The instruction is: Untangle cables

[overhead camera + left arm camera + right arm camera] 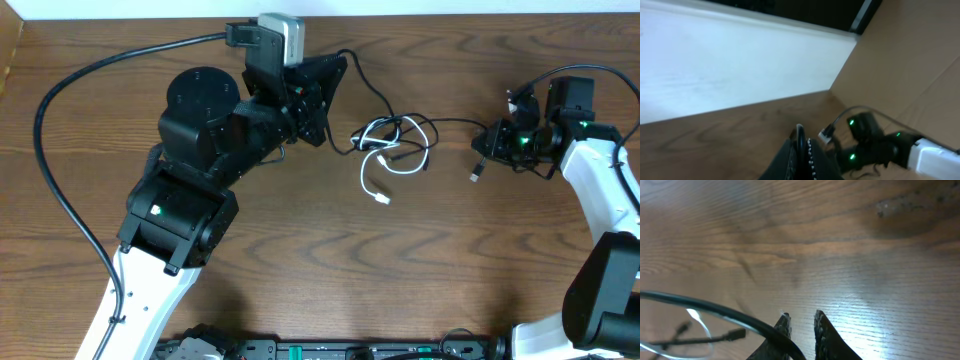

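Note:
The black cable (375, 95) runs from my left gripper (335, 72) down into a tangle at mid-table, then right to my right gripper (492, 140). The white cable (385, 150) is looped through that tangle, and its plug end (383, 200) hangs above the wood. In the left wrist view, my left gripper (801, 142) is shut on the black cable (800, 134). In the right wrist view, my right gripper's fingers (801, 317) are nearly together, and the black cable (715, 309) crosses the left finger. A black plug end (477, 174) hangs below the right gripper.
A thick black arm wire (60, 160) curves over the table's left side. A white wall edge (740, 75) borders the far side of the wooden table (300, 250). The right arm's white link (600, 190) stands at the right edge.

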Action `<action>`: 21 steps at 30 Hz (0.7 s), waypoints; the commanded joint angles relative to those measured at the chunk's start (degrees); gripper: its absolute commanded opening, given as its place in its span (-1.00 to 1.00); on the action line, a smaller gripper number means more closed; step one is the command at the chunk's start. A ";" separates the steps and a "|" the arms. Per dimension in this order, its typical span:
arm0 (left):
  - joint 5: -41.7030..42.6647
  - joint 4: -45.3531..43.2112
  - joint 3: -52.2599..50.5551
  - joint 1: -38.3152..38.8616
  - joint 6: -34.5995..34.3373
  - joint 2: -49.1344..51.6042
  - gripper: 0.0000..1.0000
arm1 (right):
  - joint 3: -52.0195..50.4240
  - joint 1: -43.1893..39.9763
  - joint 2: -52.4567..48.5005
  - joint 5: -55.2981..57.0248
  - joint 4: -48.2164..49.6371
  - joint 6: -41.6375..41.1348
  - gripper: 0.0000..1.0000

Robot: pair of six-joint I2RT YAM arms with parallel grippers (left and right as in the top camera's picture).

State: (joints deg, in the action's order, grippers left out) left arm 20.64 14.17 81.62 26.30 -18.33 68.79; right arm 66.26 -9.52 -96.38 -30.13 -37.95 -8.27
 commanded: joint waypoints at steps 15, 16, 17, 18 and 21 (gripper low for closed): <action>2.40 -5.49 1.77 -0.24 -4.50 -1.03 -0.85 | 0.17 -4.94 -0.20 -4.87 -4.22 4.28 0.28; 2.82 -5.49 1.77 -0.24 -4.52 -0.76 -0.85 | 0.22 -4.70 0.00 -5.95 -4.02 5.07 0.33; 2.93 -5.46 1.77 -0.24 -4.50 -0.50 -0.85 | 0.33 -4.33 0.28 -6.03 -4.02 5.49 0.38; 2.93 -5.29 1.77 -0.24 -4.50 -0.22 -0.85 | 0.46 -3.78 0.72 -6.03 -4.04 6.10 0.43; 2.93 -5.07 1.75 -0.26 -4.50 0.48 -0.85 | 0.50 -2.43 2.73 -6.03 -4.00 7.37 0.74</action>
State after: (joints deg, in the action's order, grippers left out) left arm 22.44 9.19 81.62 26.30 -22.52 68.51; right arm 66.26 -13.39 -96.31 -32.64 -42.13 -4.73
